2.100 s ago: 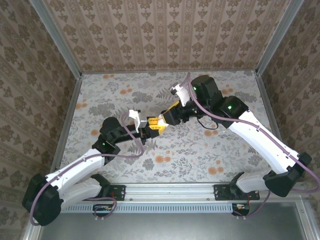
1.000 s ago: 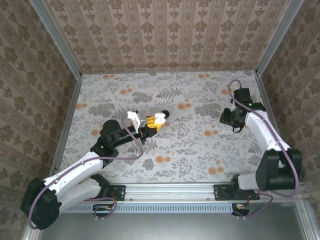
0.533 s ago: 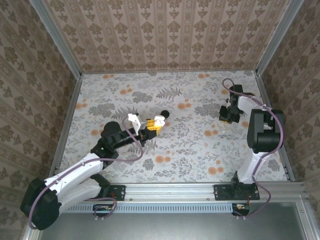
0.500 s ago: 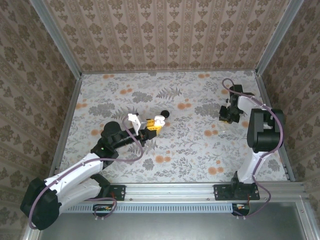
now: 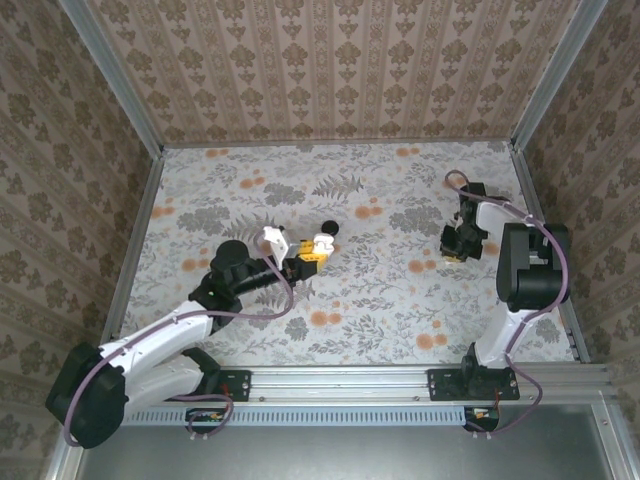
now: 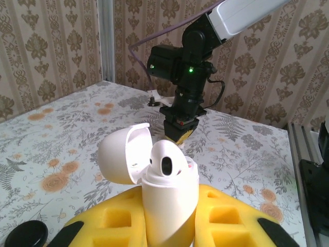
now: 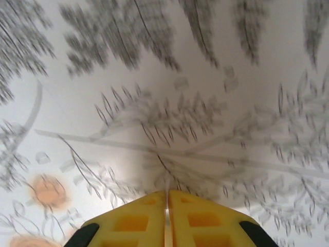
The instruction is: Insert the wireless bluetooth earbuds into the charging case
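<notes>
The left tool grips the open white charging case above the middle of the bench, one white earbud seated in it and its lid flipped aside, while the right tool hangs closed and empty at the far right.

I see my left arm stretched from the near left corner toward the middle of the floral-patterned table. Its yellow-padded claw grips a small white rounded case, and a small black round puck lies just beyond it, on the far side. My right arm is folded up tight by the right edge. Its claw points down at the table, well apart from the left one. I cannot tell whether it touches.
</notes>
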Motion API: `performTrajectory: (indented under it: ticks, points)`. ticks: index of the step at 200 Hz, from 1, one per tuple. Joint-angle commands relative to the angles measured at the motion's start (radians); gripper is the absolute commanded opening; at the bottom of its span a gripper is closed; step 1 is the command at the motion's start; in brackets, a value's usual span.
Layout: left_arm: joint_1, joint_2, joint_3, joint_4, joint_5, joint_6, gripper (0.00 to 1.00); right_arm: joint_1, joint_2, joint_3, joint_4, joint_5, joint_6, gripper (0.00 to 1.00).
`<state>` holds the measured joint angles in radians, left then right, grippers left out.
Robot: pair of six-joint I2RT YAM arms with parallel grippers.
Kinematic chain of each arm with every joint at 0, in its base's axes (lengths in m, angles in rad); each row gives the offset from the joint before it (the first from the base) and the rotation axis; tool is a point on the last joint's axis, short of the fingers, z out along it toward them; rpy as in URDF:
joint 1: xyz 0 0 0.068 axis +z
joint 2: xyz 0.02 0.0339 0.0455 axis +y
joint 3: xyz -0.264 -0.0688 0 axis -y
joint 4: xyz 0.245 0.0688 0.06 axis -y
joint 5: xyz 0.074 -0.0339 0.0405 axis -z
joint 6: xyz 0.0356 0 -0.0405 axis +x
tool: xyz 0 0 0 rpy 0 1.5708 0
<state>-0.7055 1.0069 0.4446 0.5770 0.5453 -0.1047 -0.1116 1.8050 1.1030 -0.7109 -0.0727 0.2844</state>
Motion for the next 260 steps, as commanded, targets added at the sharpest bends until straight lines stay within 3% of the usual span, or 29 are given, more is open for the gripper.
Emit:
performTrajectory:
  ticks: [1,61,109,136,163,198,225,260]
  points:
    - [0.003,0.006,0.026,0.050,0.035,0.006,0.00,-0.003,-0.044,-0.061,-0.152,0.043,0.034,0.12]
    - [0.004,-0.039,0.005,0.039,0.036,0.013,0.00,0.022,-0.173,-0.156,-0.196,-0.084,0.094,0.20]
    - [0.003,-0.101,-0.016,0.008,0.018,0.020,0.00,0.039,-0.276,-0.259,-0.163,-0.284,0.143,0.28]
    - [0.003,-0.113,-0.023,0.002,0.015,0.019,0.00,0.044,-0.353,-0.228,-0.204,-0.199,0.137,0.38]
    - [0.003,-0.113,-0.021,0.007,0.018,0.015,0.00,0.053,-0.389,-0.208,-0.238,-0.104,0.126,0.40]
    - [0.000,-0.106,-0.008,-0.003,0.016,0.017,0.00,0.110,-0.399,-0.250,-0.193,-0.117,0.193,0.40]
    - [0.000,-0.102,0.002,-0.009,0.026,0.019,0.00,0.118,-0.434,-0.337,-0.083,-0.176,0.283,0.39]
    - [-0.001,-0.100,0.009,-0.022,0.030,0.027,0.00,0.124,-0.446,-0.383,-0.023,-0.157,0.332,0.42]
